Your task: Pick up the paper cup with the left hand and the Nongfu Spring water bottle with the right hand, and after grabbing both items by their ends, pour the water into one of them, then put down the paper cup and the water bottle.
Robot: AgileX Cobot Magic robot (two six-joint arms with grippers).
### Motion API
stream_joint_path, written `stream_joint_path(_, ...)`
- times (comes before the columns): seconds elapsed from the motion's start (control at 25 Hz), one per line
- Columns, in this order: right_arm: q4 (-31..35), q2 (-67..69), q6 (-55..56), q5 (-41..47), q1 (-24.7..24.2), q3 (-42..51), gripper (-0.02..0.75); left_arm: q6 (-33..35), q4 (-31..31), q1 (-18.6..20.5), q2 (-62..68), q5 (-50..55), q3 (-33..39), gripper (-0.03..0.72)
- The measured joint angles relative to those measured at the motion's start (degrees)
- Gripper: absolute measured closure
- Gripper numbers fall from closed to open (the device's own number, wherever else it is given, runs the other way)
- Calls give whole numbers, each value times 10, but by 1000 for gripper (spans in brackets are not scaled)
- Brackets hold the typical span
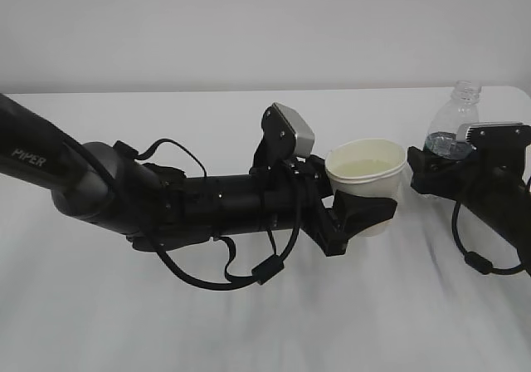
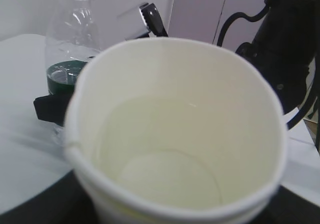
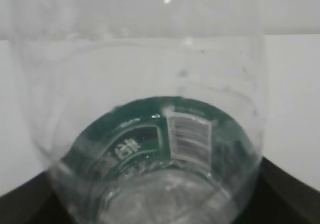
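The left claw (image 1: 358, 216) clamps the water-filled paper cup (image 1: 366, 175) well above the surface (image 1: 249, 322), so lower it level, while the right claw (image 1: 427, 173) flanks the upright bottle (image 1: 453, 123), grip undetermined.

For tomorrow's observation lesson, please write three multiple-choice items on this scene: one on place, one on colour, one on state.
1. Where does the water bottle stand, in the exterior view?
A. Right of the paper cup
B. Left of the cup
C. Inside the cup

2. What colour is the bottle's label band?
A. Red
B. Dark green
C. Yellow

3. What is the state of the cup?
A. Lying on its side
B. Crushed flat
C. Upright, held by the left gripper

Answers: 1 A, the bottle is at the right edge of the exterior view, beyond the cup. 2 B, both wrist views show a green band. 3 C, black fingers clasp the cup's body and its rim faces up.
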Motion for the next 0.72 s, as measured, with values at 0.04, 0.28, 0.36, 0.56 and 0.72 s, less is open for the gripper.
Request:
stream_joint_path(0.04,-1,0,0,0,0,0,140,0,0,0,0,0,0,243)
stream_joint_path(0.28,-5,0,1,0,0,0,140,0,-2,0,0,0,0,244)
stream_joint_path(0.36,-1,0,1,0,0,0,142,0,-2,0,0,0,0,244)
stream_joint_path(0.56,22,0,1,-1,0,0,158,0,-4,0,0,-1,0,244)
stream_joint_path(0.72,26,0,3,-1,0,0,160,0,-14,0,0,-2,0,250)
